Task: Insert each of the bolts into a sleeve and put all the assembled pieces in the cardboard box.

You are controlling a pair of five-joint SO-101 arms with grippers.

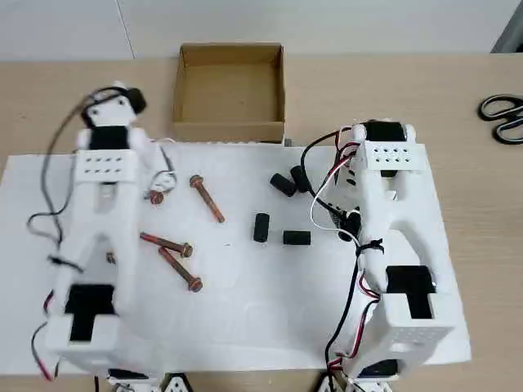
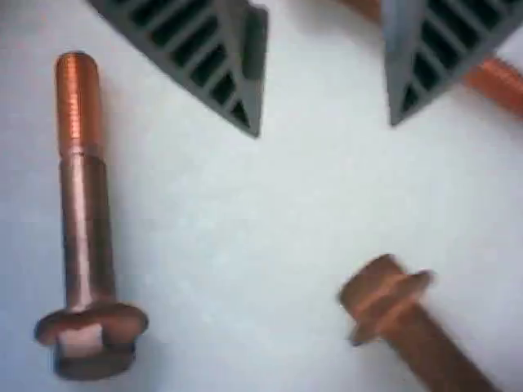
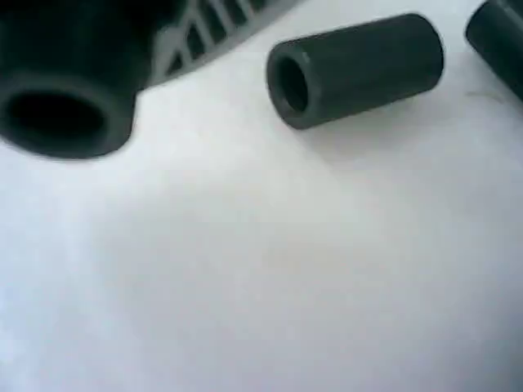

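Several copper bolts (image 1: 207, 198) lie on the white sheet's left half, beside the left arm (image 1: 102, 212). In the left wrist view my left gripper (image 2: 324, 122) is open just above the sheet. One bolt (image 2: 82, 220) lies to one side of it, a second bolt (image 2: 409, 327) is nearer the camera, and a third (image 2: 500, 80) lies behind a fingertip. Black sleeves (image 1: 297, 238) lie mid-sheet. My right gripper (image 1: 352, 222) is shut on a black sleeve (image 3: 61, 110), held above the sheet next to a lying sleeve (image 3: 355, 69).
The open cardboard box (image 1: 230, 121) stands at the back, just beyond the sheet. Scissors (image 1: 502, 117) lie at the far right of the table. Loose cables (image 1: 327, 192) hang beside the right arm near two sleeves (image 1: 283, 184).
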